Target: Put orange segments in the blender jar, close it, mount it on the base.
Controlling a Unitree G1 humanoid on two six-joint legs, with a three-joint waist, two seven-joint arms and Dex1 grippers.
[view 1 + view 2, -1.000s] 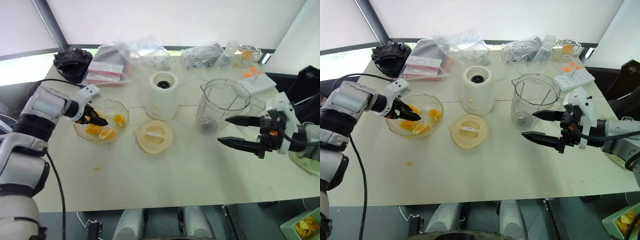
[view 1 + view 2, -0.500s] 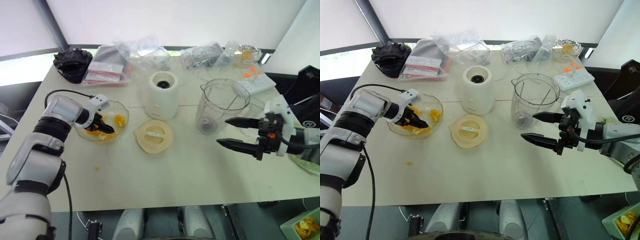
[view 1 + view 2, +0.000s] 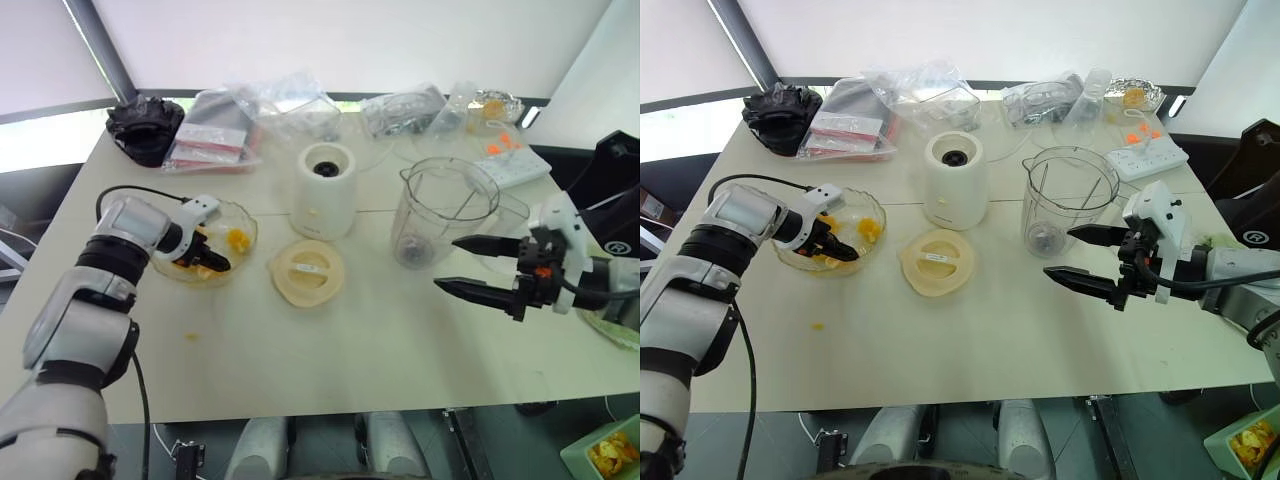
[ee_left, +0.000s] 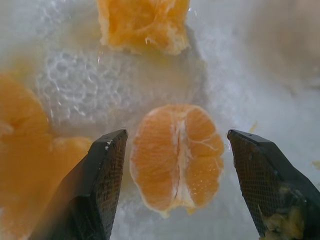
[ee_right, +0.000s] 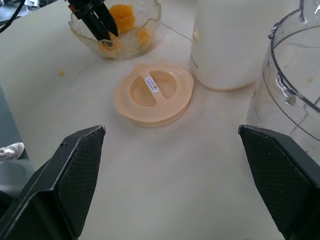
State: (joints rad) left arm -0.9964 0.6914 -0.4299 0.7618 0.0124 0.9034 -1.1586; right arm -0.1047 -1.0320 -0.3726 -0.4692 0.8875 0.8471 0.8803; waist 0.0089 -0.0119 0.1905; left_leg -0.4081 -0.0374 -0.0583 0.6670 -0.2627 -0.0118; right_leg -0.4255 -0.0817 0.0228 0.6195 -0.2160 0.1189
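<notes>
A wide cream-coloured counter [image 3: 330, 350] stands in front of a pale wall [image 3: 350, 40]. A dark grey post [image 3: 100, 45] leans up at the far left corner, and next to it a window [image 3: 40, 140] lets in bright daylight. Along the back edge of the counter lie clear plastic bags [image 3: 925, 90], a black bundle [image 3: 780, 112] and a white power strip [image 3: 1150, 155]. Below the near edge, the floor [image 3: 770, 440] is grey.
</notes>
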